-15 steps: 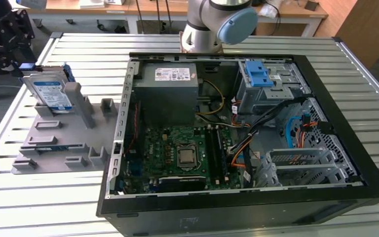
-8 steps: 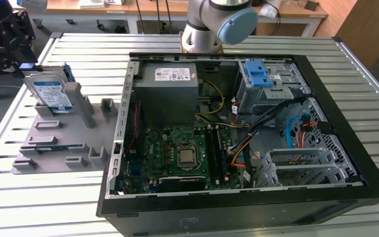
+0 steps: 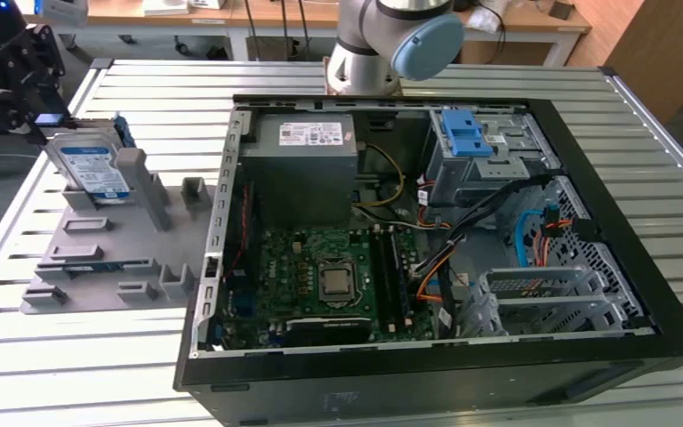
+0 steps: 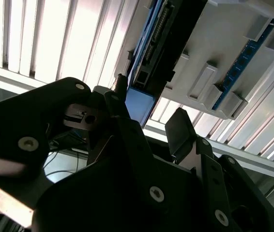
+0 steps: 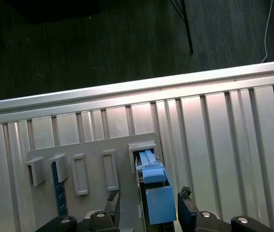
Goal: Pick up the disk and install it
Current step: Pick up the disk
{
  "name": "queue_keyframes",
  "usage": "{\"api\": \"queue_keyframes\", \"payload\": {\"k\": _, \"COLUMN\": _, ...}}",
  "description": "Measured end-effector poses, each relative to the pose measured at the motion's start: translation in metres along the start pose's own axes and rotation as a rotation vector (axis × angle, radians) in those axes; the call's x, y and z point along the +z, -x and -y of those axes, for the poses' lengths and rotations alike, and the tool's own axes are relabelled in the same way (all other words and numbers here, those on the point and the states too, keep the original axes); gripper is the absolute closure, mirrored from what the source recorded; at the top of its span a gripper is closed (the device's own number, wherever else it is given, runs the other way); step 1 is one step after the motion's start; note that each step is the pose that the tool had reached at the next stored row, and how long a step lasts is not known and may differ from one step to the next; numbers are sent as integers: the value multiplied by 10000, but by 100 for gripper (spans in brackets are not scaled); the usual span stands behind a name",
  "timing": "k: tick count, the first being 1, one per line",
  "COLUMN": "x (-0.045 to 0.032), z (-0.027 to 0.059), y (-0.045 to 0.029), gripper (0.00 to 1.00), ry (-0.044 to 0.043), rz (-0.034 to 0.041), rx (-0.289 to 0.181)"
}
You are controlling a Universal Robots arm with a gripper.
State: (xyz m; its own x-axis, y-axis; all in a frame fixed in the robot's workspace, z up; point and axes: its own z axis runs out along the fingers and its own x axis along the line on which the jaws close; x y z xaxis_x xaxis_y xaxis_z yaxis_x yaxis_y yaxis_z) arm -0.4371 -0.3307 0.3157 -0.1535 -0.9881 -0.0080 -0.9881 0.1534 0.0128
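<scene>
The disk [image 3: 90,169] stands on edge in a slot of the grey holder [image 3: 104,258] at the exterior view's left: silver with a white-and-blue label and a blue carrier. My gripper [image 3: 43,123] is at the disk's upper far end. In the first wrist view the blue carrier end [image 5: 159,200] lies between my two fingers [image 5: 113,203], which straddle it with a gap on either side. The second wrist view shows the same blue tab [image 4: 139,104] between the black fingertips [image 4: 179,126]. The gripper is open around the disk's end.
The open black computer case [image 3: 437,374] lies on the slatted metal table [image 3: 81,374], with a grey power-supply box [image 3: 306,151] and a metal cage with blue latches [image 3: 466,133] inside. The arm's base [image 3: 377,44] stands behind the case. Another blue-edged part [image 5: 57,188] sits in the holder.
</scene>
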Motion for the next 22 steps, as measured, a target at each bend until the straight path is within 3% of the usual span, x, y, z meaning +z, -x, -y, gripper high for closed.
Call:
{"api": "queue_keyframes", "payload": {"k": 7, "x": 13, "z": 0, "y": 0, "gripper": 41, "ry": -1, "rz": 0, "rx": -11}}
{"api": "queue_keyframes", "payload": {"k": 11, "x": 38, "z": -2, "y": 0, "gripper": 41, "ry": -5, "rz": -4, "rx": -343}}
{"api": "queue_keyframes", "payload": {"k": 19, "x": 93, "z": -51, "y": 21, "gripper": 43, "ry": -107, "rz": 9, "rx": -376}}
{"api": "queue_keyframes", "payload": {"k": 20, "x": 99, "z": -60, "y": 23, "gripper": 50, "ry": -118, "rz": 10, "rx": -383}}
{"api": "queue_keyframes", "payload": {"k": 22, "x": 114, "z": -70, "y": 22, "gripper": 50, "ry": -136, "rz": 14, "rx": -449}}
